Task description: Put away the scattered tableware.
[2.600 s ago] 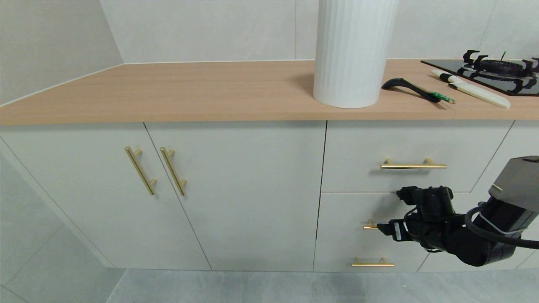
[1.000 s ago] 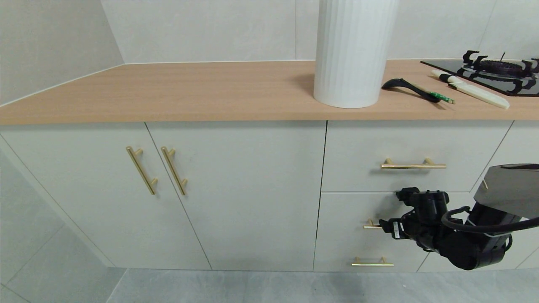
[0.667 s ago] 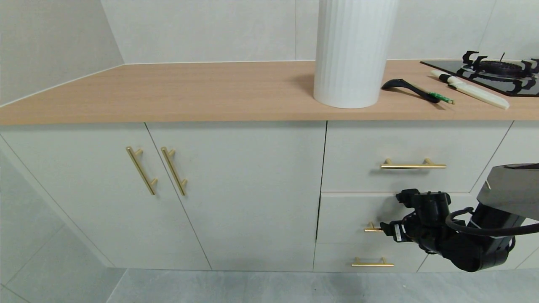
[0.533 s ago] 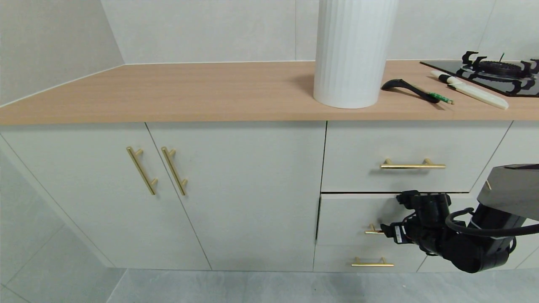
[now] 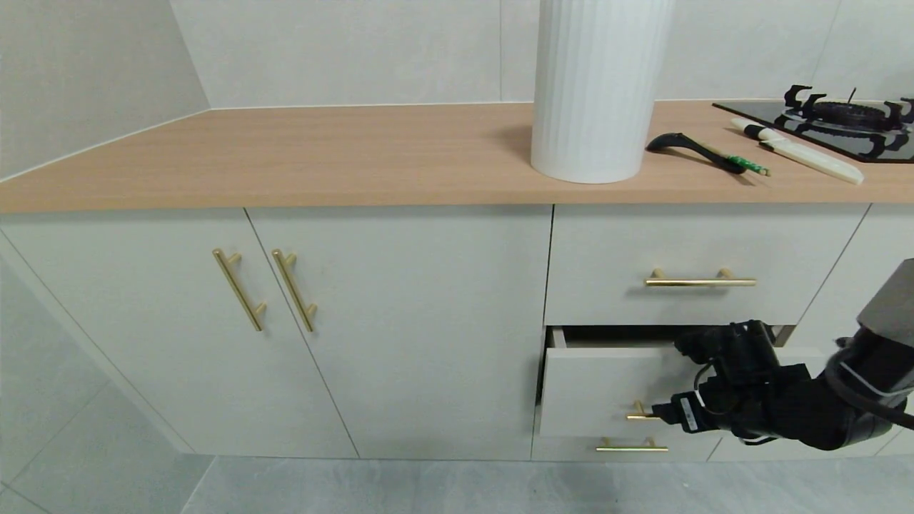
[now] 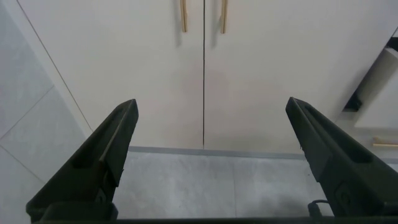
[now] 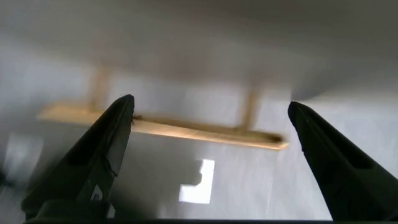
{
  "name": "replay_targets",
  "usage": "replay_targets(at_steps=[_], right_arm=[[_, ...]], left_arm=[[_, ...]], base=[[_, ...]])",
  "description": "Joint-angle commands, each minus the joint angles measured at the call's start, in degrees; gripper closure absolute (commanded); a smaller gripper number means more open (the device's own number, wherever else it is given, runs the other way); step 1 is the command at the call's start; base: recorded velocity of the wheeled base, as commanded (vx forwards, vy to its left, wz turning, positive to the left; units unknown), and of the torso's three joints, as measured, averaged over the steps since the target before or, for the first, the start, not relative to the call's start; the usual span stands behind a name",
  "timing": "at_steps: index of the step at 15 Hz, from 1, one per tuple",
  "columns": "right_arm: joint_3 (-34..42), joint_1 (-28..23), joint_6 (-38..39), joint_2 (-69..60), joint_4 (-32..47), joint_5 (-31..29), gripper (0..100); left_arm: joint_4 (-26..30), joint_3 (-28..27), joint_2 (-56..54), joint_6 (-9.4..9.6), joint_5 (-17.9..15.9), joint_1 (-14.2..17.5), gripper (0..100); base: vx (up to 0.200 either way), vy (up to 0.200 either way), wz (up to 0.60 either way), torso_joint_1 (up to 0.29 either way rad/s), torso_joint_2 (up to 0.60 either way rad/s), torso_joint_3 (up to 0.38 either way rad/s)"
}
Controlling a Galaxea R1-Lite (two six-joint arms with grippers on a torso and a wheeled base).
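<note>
One drawer (image 5: pixel 607 385) of three ajar.
Right gripper (image 7: pixel 208 124), left gripper (image 6: pixel 211 118): wide open, clamping nothing. Counter (image 5: pixel 321 157): one ladle (image 5: pixel 689 148), one knife (image 5: pixel 800 153).

The right hand (image 5: pixel 660 415) covers most of the drawer handle (image 5: pixel 634 415).

The countertop (image 5: pixel 321 157) is matt wood grain. At 4 o'clock the drawer front (image 5: pixel 600 389) is a smooth matt pale panel, its handle (image 5: pixel 638 416) brushed gold metal. At 2 o'clock the ladle (image 5: pixel 696 150) looks like black plastic and the hob (image 5: pixel 760 112) is glossy black glass.
</note>
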Motion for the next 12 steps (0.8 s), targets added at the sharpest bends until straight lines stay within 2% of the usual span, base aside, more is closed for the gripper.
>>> replay_targets(at_steps=[1,4,5,7,9,12], right_arm=[[-1.5,3.8,0.5,-22.4,17.2,3.1,0],[-3.8,7.2,0.6,-33.7,27.6,3.0,0],[-3.9,7.6,0.7,-34.9,27.5,2.6,0],[-4.0,7.6,0.8,-34.7,25.8,2.5,0],[-3.4,7.6,1.2,-32.4,20.9,2.0,0],[-2.4,7.6,2.8,-26.6,14.0,-2.0,0]], left_arm=[[0.0,0.0,0.1,-0.02,0.0,0.0,0],[0.0,0.0,0.1,-0.02,0.0,0.0,0],[0.0,0.0,0.1,-0.02,0.0,0.0,0],[0.0,0.0,0.1,-0.02,0.0,0.0,0],[0.0,0.0,0.1,-0.02,0.0,0.0,0],[0.0,0.0,0.1,-0.02,0.0,0.0,0]], base=[[0.0,0.0,0.0,0.0,0.0,0.0],[0.0,0.0,0.0,0.0,0.0,0.0],[0.0,0.0,0.0,0.0,0.0,0.0],[0.0,0.0,0.0,0.0,0.0,0.0],[0.0,0.0,0.0,0.0,0.0,0.0],[0.0,0.0,0.0,0.0,0.0,0.0]])
